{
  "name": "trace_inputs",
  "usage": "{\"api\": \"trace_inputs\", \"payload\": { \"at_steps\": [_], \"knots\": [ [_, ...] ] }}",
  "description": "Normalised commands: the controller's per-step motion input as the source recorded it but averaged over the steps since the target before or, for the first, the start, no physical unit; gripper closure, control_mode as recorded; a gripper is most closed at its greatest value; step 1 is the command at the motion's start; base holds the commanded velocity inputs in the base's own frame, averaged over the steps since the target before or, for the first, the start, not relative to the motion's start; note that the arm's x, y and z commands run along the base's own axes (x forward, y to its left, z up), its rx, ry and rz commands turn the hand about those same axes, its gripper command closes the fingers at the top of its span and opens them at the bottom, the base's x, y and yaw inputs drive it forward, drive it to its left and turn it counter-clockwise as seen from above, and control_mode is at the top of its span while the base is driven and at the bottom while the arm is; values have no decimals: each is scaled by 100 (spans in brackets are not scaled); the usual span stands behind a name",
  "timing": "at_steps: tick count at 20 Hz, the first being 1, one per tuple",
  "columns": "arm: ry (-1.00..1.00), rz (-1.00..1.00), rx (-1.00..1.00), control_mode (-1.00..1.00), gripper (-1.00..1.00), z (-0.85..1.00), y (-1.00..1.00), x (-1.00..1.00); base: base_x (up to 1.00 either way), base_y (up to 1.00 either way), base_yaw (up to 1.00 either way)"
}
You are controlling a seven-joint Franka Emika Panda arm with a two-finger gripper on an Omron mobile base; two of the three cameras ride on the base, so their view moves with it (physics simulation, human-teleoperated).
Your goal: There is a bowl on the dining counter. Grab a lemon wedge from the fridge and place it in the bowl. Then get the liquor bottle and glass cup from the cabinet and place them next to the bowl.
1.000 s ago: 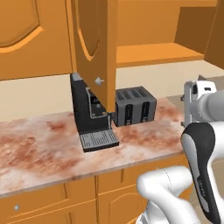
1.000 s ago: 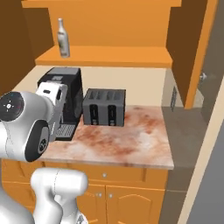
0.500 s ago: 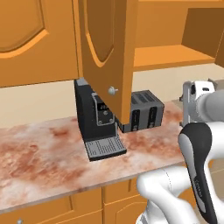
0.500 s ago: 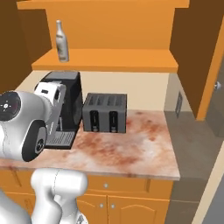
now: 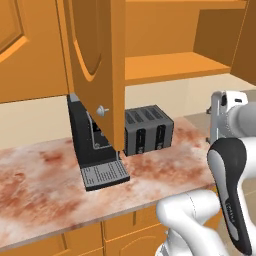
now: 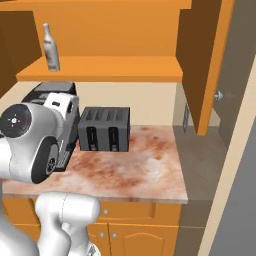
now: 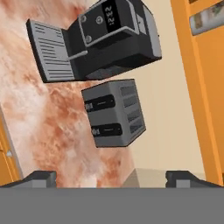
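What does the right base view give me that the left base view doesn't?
Right base view alone: the liquor bottle standing upright at the left end of the cabinet shelf, and the counter's right end, where the right-hand cabinet door hangs open. Left base view alone: the open left-hand door seen edge-on, hiding the shelf's left end, and the coffee machine's drip tray. Both: the coffee machine, the toaster to its right, and the marbled counter.

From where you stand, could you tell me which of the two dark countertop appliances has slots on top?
The squat grey four-slot toaster; the taller black coffee machine beside it has a drip tray instead.
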Motion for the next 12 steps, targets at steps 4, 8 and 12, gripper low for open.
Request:
{"api": "trace_inputs", "payload": {
  "at_steps": [4,8,12],
  "knots": [
    [0,0,28,-100,-100,31,7,21,0,0,0],
    [-2,0,25,-100,-100,62,54,24,0,0,0],
    [1,0,23,-100,-100,90,56,13,0,0,0]
  ]
}}
